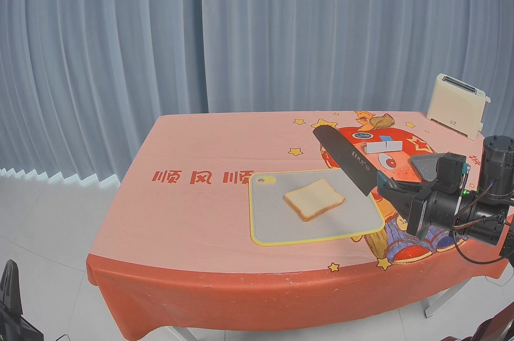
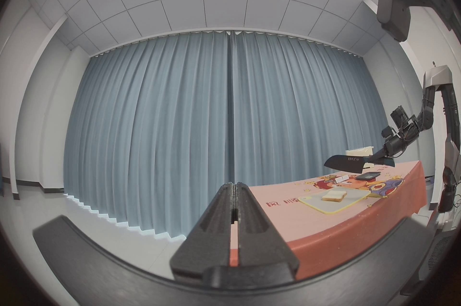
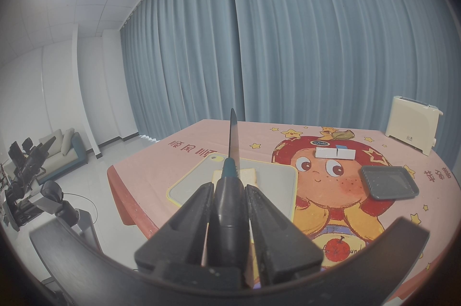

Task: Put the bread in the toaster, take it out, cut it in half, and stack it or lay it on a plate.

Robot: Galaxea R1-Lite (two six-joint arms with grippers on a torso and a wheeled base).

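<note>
Head view: a whole slice of bread (image 1: 314,198) lies flat on the grey, yellow-rimmed cutting board (image 1: 267,221), close to the board's middle. The board sits mid-worktop (image 1: 187,219) on an orange printed cloth (image 1: 160,251). The right end effector (image 1: 393,190) is at the board's 3 o'clock, clenched around the handle of a black-bladed kitchen knife (image 1: 345,157). The blade slants toward 11 o'clock. Left wrist view shows that knife raised off the worktop, apart from the bread. A cream toaster (image 1: 456,105) stands at the worktop's 2 o'clock corner, slot uppermost. Between toaster and board lie a dark rectangular tray (image 1: 425,165) and, at its 11 o'clock, a small white-and-blue block (image 1: 383,146). The left end effector (image 2: 234,189) is well apart from the worktop, out past its 8 o'clock corner, fingers pressed together on nothing.
</note>
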